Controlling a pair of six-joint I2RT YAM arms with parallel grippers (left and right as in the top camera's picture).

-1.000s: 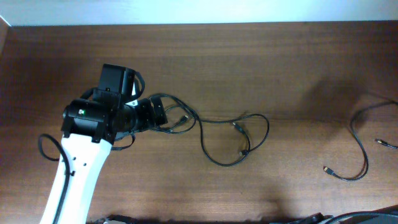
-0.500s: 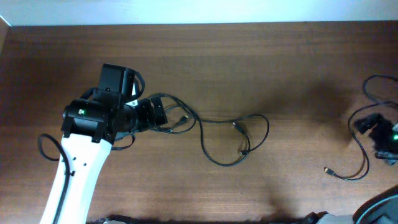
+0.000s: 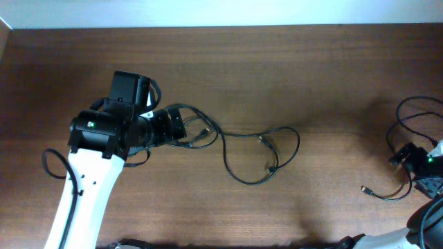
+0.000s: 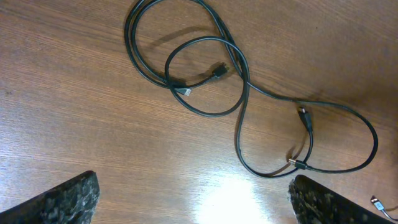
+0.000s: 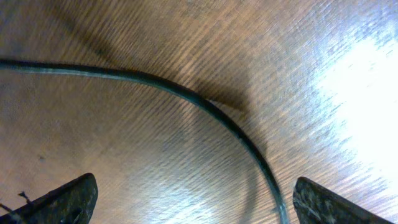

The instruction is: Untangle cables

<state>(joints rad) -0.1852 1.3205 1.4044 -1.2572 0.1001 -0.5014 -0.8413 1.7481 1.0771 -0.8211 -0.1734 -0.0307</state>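
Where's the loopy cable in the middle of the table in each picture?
Overhead: the middle cable lies near the centre, a little to the left.
Left wrist: it loops across the top and right of the picture.
Right wrist: not in it; the arc there looks like the other cable, the one by the table's right edge.
Shared landmark: the brown wooden table under everything.

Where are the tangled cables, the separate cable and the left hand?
tangled cables (image 4: 245, 74), left wrist view, on their crossing.
separate cable (image 5: 183, 92), right wrist view, mid-curve.
left hand (image 4: 193, 186), left wrist view, between its fingertips.
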